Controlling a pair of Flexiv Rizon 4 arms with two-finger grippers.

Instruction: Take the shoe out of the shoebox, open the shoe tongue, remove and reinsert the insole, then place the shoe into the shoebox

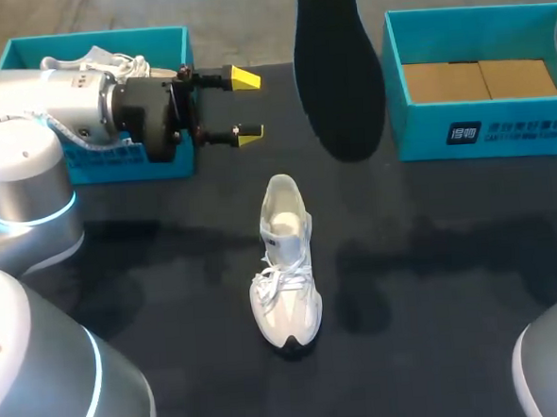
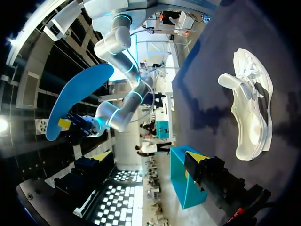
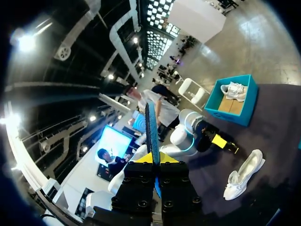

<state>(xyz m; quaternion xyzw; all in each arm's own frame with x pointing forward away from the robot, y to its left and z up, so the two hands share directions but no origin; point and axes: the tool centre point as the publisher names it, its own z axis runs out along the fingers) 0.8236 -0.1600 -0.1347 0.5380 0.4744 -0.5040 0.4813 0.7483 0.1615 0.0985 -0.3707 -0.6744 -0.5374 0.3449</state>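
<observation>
Head view: the white shoe [image 1: 284,265] stood on the table [image 1: 434,284], out of any box, its opening gaping. Beyond the shoe, to its left, the left gripper [image 1: 245,105] hung with fingers spread, holding nothing. And the insole [image 1: 338,72] was up in the air beyond the shoe!

Left wrist view: shoe ahead of the fingers, insole aloft, well apart from it.

Right wrist view: the right gripper [image 3: 154,159] pinched the insole edge-on, high above the shoe.

Removal looked done. Reinserting, then boxing in the shoebox [image 1: 482,130] beyond the shoe's right, remained.

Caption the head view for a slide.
White shoe on the table between left shoebox and right shoebox; insole aloft; left gripper open.
</observation>
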